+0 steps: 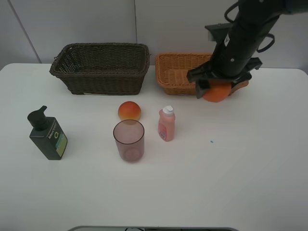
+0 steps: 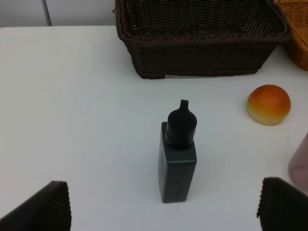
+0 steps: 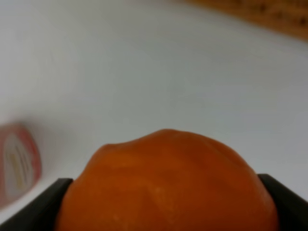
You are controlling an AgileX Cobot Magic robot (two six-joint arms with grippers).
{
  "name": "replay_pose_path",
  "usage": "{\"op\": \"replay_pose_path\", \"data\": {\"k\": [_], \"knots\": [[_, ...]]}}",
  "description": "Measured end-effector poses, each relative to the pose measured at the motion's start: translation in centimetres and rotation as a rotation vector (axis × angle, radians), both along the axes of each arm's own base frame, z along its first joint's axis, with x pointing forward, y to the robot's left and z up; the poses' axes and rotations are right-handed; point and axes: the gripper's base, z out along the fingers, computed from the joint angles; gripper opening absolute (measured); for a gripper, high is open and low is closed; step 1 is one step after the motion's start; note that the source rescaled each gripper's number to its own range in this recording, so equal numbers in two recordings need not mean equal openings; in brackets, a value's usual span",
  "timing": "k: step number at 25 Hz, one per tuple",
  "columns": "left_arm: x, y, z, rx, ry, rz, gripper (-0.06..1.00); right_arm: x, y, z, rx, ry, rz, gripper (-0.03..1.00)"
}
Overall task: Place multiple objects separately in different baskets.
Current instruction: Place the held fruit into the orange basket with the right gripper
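We see the right gripper [image 1: 217,87] clamped on the orange [image 1: 215,94], one black finger pressed against each side of the fruit. In the right wrist view the orange [image 3: 166,187] fills the space between the fingers. It hangs at the near right corner of the light orange-tan basket [image 1: 173,77], over the white table [image 1: 231,168] just in front of the basket's near wall, not inside it.

The dark brown basket [image 1: 101,72] stands just left of the tan basket. The pink white-capped bottle [image 1: 166,124] stands upright in front of the tan basket's left end. The peach-like fruit [image 1: 129,110] lies further left of that, and the translucent mauve cup [image 1: 129,140] stands nearer still to us.

Far to the left of the tan basket stands the dark green pump bottle [image 1: 47,135]. The left gripper [image 2: 161,214] hovers near it with jaws spread wide. The bottle [image 2: 178,159] stands ahead of the fingertips [image 2: 41,209], centred between them and untouched.
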Motion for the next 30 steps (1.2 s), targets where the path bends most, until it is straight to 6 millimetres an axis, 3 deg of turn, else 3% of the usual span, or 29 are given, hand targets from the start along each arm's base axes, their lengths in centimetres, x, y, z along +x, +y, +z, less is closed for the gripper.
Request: {"op": "replay_pose_path", "data": {"k": [6, 15, 21, 30], "knots": [[0.0, 0.0, 0.0, 0.000, 0.000, 0.000, 0.99, 4.7, 1.2, 2.3, 0.025, -0.111, -0.012, 0.62], [0.0, 0.0, 0.0, 0.000, 0.000, 0.000, 0.99, 11.0, 3.2, 0.5, 0.031, -0.140, -0.038, 0.62], [0.0, 0.0, 0.0, 0.000, 0.000, 0.000, 0.99, 13.1, 3.3, -1.9, 0.041, -0.147, -0.048, 0.62], [0.0, 0.0, 0.0, 0.000, 0.000, 0.000, 0.99, 14.4, 3.3, -5.1, 0.050, -0.155, -0.047, 0.62]]}}
